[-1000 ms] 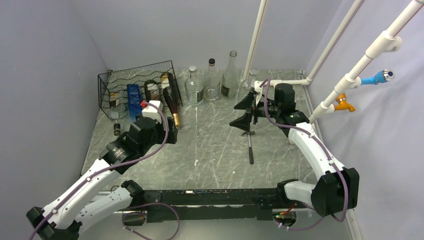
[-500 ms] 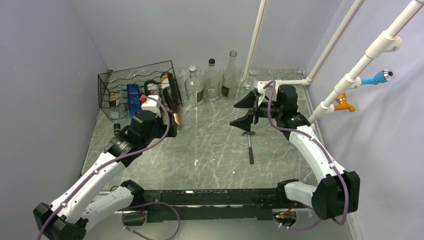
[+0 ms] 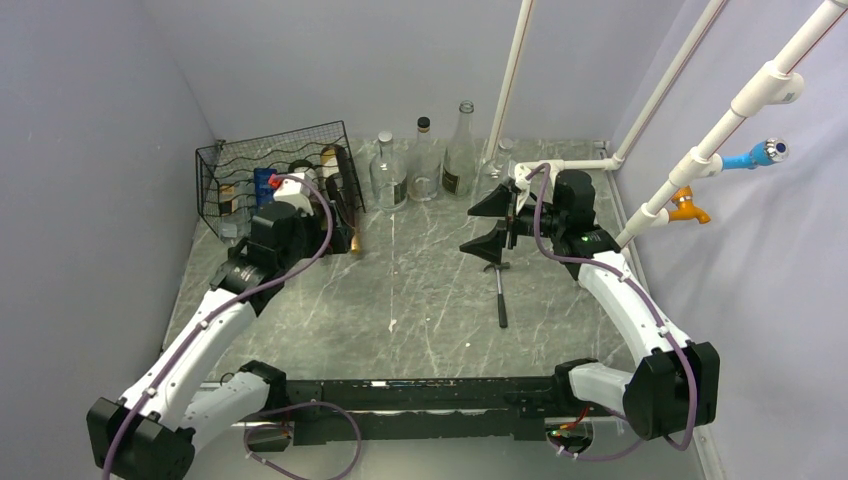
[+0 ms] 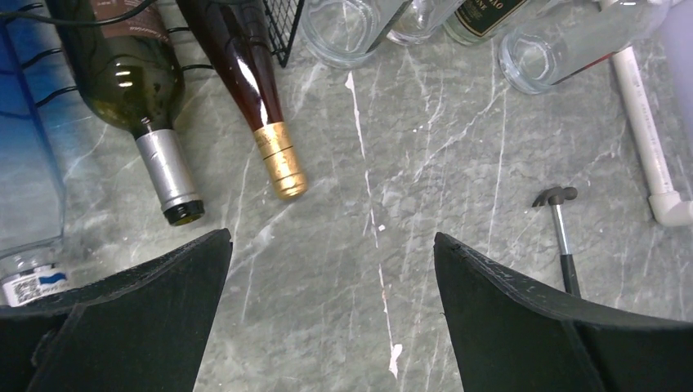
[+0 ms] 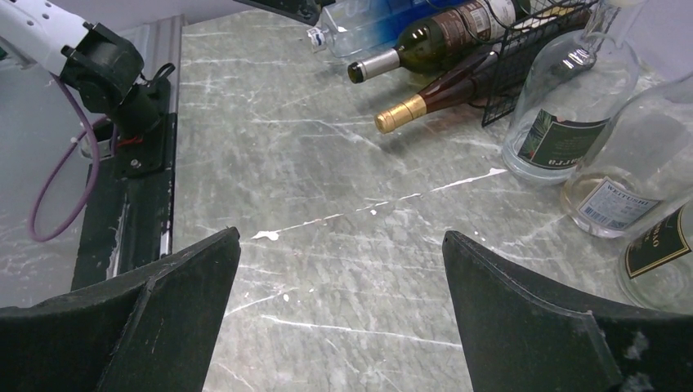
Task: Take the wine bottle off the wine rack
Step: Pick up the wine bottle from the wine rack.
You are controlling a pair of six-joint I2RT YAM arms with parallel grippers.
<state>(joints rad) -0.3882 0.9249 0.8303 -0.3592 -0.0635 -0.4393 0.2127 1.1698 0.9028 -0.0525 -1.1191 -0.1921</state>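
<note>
nothing lifted out so far, by the look of it: lying in the wine rack at the far left of the worktop, a gold-capped wine bottle and a silver-capped wine bottle, bodies inside, necks poking out the open front. left to do: closing in, gripping one, drawing it clear. long axes flat, roughly side by side, caps toward the arm bases, bottoms toward the back wall. hovering just before the caps, the left end effector, spread wide, holding nothing; likewise wide and empty, well apart, the right end effector.
</note>
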